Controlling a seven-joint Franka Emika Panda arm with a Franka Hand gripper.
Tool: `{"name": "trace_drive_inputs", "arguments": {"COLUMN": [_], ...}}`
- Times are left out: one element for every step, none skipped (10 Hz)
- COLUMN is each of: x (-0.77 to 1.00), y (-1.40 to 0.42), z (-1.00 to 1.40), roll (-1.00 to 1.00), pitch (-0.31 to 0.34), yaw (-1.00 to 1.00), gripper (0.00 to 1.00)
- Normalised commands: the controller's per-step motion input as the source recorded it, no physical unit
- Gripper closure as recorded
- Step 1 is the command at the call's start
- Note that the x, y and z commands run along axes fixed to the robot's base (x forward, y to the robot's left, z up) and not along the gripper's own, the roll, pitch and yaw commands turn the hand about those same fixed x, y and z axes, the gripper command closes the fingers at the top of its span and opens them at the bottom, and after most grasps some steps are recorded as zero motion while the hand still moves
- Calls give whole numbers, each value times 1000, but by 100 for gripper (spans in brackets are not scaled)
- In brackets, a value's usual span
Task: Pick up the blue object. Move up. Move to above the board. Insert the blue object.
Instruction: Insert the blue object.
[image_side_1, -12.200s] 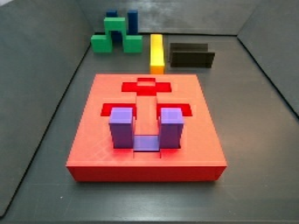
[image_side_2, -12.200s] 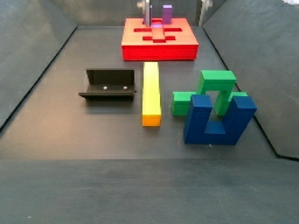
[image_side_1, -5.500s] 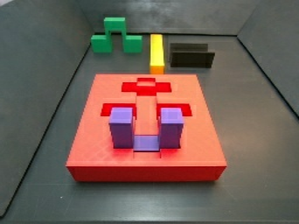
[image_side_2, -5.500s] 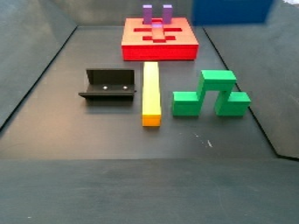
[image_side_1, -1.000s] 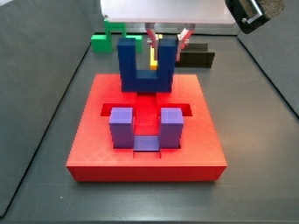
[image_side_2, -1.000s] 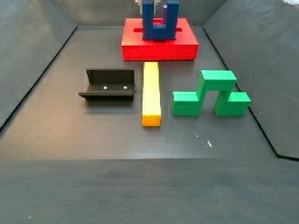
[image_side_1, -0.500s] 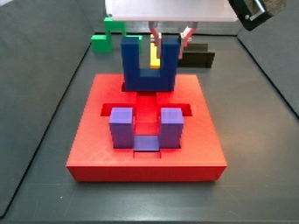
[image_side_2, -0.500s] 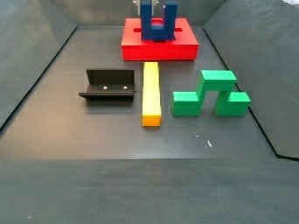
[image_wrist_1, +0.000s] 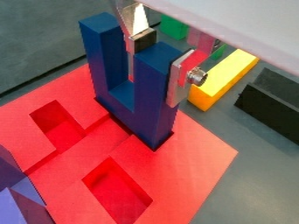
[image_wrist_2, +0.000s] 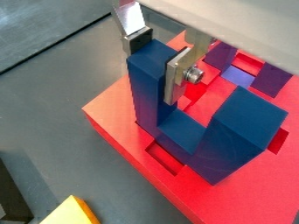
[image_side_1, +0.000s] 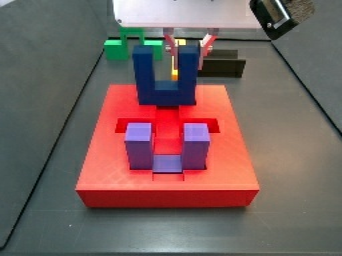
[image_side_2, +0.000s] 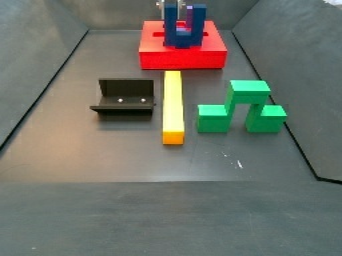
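Observation:
The blue object (image_side_1: 164, 78) is a dark blue U-shaped block standing upright with its prongs up at the far end of the red board (image_side_1: 107, 170). My gripper (image_wrist_1: 158, 57) is shut on one of its prongs, as both wrist views show (image_wrist_2: 158, 57). The silver fingers (image_wrist_2: 180, 73) press that prong from two sides. The block's base bar meets the board at a cut-out (image_wrist_2: 163, 150); how deep it sits I cannot tell. In a side view the blue object (image_side_2: 185, 25) stands on the board (image_side_2: 154, 58) at the back.
A purple U-shaped block (image_side_1: 167, 145) stands in the board's near cut-out. Off the board lie a yellow bar (image_side_2: 173, 105), a green stepped block (image_side_2: 241, 108) and the fixture (image_side_2: 123, 97). Dark sloping walls enclose the floor.
The gripper and the blue object have moved a long way, to the board's far end. The gripper is lower. The grip has closed.

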Motion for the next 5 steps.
{"name": "trace_drive_inputs", "arguments": {"x": [9,74,91,46,11], "y": [0,0,0,0,0], "z": [-120,-251,-326,-369,-469], "roll": [0,96,153,169,186], "pitch": [0,0,0,0,0], "yaw": [0,0,0,0,0], "gripper": [100,100,100,100,100]}}
